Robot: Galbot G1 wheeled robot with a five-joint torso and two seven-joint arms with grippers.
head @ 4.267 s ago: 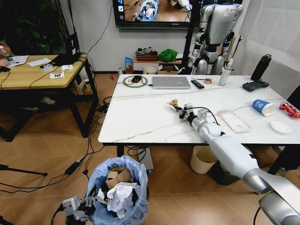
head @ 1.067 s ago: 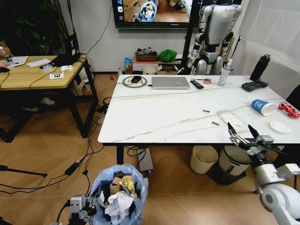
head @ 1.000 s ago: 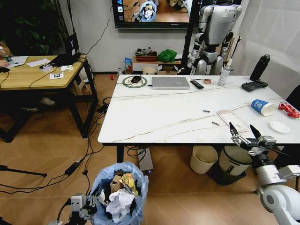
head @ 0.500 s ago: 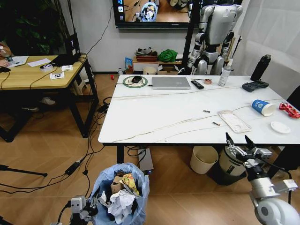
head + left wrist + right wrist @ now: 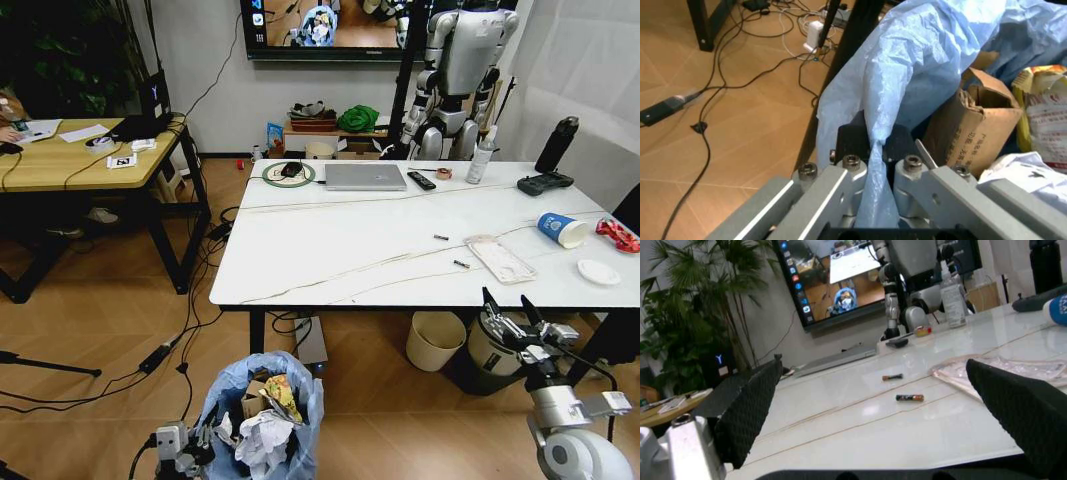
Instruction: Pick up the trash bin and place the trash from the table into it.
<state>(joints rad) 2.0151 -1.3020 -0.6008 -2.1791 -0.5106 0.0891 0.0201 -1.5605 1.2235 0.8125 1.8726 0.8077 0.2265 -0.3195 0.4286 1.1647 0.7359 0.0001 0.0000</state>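
My left claw (image 5: 873, 165) pinches the small round blue-bagged trash bin (image 5: 262, 415)'s soft, slippery rim; my right claw (image 5: 512, 322) gapes below the counter (image 5: 330, 250)'s front edge.

The bin (image 5: 262, 415) is cut off by the head view's lower edge, so its base and the floor under it are out of sight; the blue bag (image 5: 927, 65) hides the rim all round. The left gripper (image 5: 190, 450) is cropped there too, and in the left wrist view the bag covers where its fingers (image 5: 853, 142) meet. The cardboard (image 5: 977, 120) is partly covered by paper and a yellow wrapper. The right gripper (image 5: 512, 318) covers part of a white bin (image 5: 490, 345) under the table (image 5: 330, 250). The red wrapper (image 5: 620, 234) runs off the right edge. Two small dark pieces (image 5: 910, 397) on the table are batteries
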